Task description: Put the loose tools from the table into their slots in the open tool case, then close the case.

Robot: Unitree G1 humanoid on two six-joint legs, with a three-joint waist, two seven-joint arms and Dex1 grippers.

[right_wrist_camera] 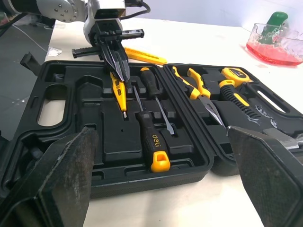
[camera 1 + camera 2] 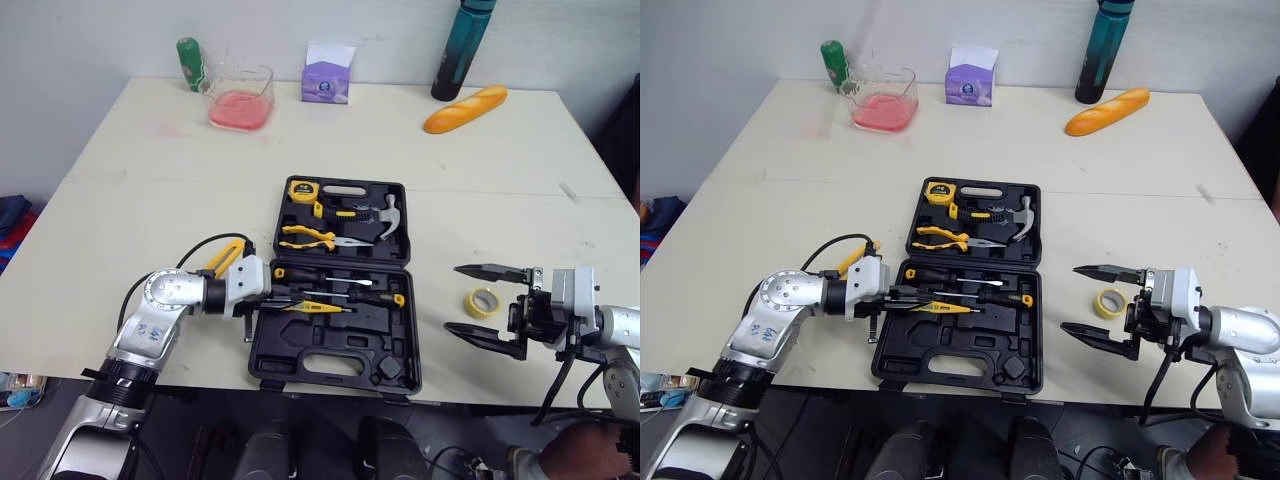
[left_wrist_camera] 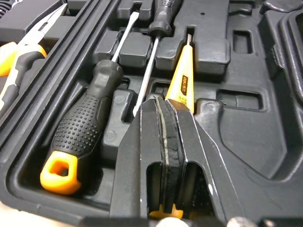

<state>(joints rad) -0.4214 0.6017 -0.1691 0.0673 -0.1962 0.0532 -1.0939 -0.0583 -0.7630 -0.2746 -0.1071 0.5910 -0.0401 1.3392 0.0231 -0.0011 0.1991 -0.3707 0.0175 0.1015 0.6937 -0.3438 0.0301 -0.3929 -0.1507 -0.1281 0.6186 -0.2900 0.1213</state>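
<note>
step: seat yellow screwdriver (image 2: 318, 308) into case (image 2: 340, 352) | left gripper (image 3: 165, 100) clenched on it | right gripper (image 2: 1071, 298) spread wide | level before release

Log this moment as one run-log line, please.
left gripper: shut on yellow screwdriver, over tool case | right gripper: open, near tape roll on table | case: open

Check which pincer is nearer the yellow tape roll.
Right. Right pincer, open, sits just beside the tape roll; left pincer is across the tool case, shut on a yellow tool.
</note>
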